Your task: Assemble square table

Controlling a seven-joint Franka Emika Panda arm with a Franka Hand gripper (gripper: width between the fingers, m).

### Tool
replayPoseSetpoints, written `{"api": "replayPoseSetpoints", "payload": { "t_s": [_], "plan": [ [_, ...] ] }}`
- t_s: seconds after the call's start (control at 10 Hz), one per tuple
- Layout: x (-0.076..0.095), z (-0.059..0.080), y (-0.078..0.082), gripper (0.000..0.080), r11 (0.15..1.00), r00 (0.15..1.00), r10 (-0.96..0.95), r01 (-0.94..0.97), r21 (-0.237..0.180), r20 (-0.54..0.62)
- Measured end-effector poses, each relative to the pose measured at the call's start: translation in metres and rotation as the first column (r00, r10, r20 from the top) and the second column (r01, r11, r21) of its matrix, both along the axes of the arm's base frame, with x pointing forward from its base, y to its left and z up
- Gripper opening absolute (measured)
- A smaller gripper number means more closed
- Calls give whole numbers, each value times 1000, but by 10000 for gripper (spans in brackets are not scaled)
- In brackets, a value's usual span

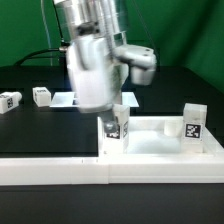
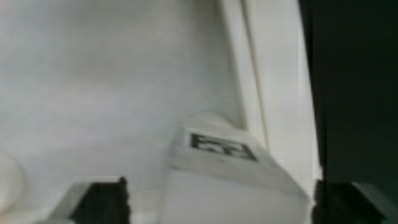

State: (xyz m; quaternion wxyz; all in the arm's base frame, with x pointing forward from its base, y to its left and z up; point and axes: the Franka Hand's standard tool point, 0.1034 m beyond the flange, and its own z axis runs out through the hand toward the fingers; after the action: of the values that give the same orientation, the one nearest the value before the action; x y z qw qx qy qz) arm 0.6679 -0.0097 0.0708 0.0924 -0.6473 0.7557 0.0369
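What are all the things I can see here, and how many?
Square top: one, white, on the exterior view's right, against the barrier wall.
Straddled leg: one, white, tagged, at the top's corner on the exterior view's left.
Standing leg: one, white, tagged, at the top's corner on the exterior view's right.
Outer loose leg: one, white, far on the exterior view's left.
Inner loose leg: one, white, beside it.
Marker board: one, white, behind.
Barrier wall: one, white, in front.
Table: one, black.
Gripper: one, fingers either side of the straddled leg.
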Motion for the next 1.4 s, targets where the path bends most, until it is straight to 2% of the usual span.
{"api": "replayPoseSetpoints", "payload": {
  "t_s": [0.1,0.2,0.5,0.6,0.8,0.9,1.1,1.3,1.4],
  "plan": [
    [1,3,11,608,988,988,153,-153,-24,20],
    [1,2,17,637,967,967,255,-253,-40,31],
    [0,2,12,649,901,900,432,-428,-68,53],
    [-1,1,10,649,832,831,553,-547,-88,59],
    [-5,-2,-1,649,556,557,830,-824,-111,29],
    [-3,-2,1,649,490,491,871,-865,-112,23],
    [-3,-3,0,637,535,536,844,-838,-109,20],
    [-3,-3,0,285,617,619,786,-781,-97,13],
    [-3,-3,1,287,682,684,729,-726,-89,6]
  ]
}}
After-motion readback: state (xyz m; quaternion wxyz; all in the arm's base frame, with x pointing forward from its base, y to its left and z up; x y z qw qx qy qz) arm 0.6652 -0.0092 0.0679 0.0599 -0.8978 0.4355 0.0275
